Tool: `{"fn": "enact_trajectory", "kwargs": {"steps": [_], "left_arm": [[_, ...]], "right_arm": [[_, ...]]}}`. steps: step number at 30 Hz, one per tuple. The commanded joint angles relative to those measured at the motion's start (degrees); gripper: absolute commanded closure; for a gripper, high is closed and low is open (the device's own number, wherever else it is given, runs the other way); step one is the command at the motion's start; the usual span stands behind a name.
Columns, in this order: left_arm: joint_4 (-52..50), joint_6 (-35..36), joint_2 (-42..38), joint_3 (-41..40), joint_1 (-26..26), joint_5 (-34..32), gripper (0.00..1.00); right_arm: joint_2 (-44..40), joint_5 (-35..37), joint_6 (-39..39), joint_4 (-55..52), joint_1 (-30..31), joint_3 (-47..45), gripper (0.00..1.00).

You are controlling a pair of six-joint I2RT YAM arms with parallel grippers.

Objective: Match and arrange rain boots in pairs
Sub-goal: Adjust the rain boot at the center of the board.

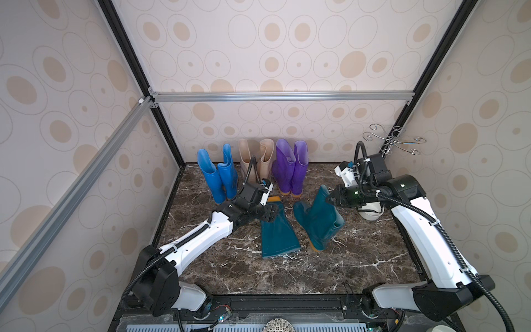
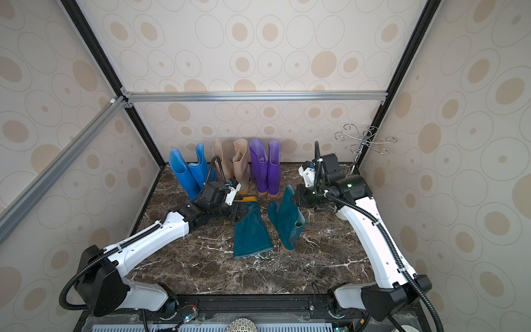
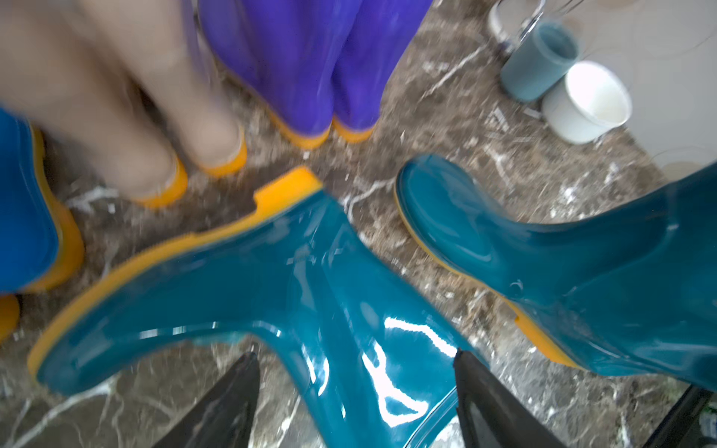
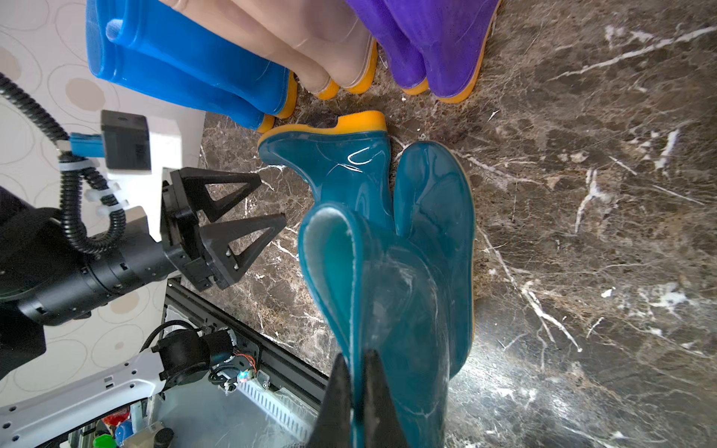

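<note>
Cup (image 3: 537,64) beside bowl (image 3: 586,102), near teal boot (image 3: 582,263)

We see smooth, glossy rubber on the lying teal boot (image 3: 271,279) and the leaning teal boot (image 3: 582,263), above duller orange-yellow soles (image 3: 155,248), while the purple boots (image 1: 288,169) look opaque and the blue boots (image 1: 218,175) and beige boots (image 1: 257,161) simply shiny. The tabletop (image 1: 359,258) reads as polished brown marble veined white, the walls (image 1: 287,43) as matt printed paper. We note brushed metal on the frame bar (image 1: 273,96), bright chromed wire on the rack (image 1: 393,140), smooth white plastic on the arm shell (image 1: 198,241), and matt black plastic on the fingers (image 4: 211,248) of the left gripper (image 4: 272,200).
</note>
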Motion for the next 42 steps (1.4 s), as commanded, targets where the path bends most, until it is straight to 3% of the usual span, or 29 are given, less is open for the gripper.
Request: {"fn": "enact_trajectory", "kwargs": {"steps": [1,8,22,31,38,42], "left_arm": [[-1.7,-2.5,-1.5,-2.7,1.6,2.0,0.21],[-0.1,-2.9,-0.3,-8.2,2.4,5.3,0.21],[4.1,-4.4,4.1,-15.1,3.0,8.0,0.19],[10.3,-5.6,8.8,-16.0,3.2,13.1,0.2],[11.9,-5.9,12.1,-15.5,3.1,14.9,0.28],[13.4,-6.5,12.2,-15.2,3.1,16.0,0.4]], "right_arm": [[0.4,2.4,2.7,4.9,1.5,0.0,1.0],[1.1,6.1,6.4,6.6,2.7,-0.9,1.0],[1.4,6.2,7.9,18.2,6.0,-6.7,1.0],[2.8,7.4,8.2,18.5,6.6,-7.5,1.0],[2.7,6.5,6.7,18.6,6.8,-7.3,0.68],[1.7,7.4,4.5,18.3,6.8,-6.7,0.55]]}}
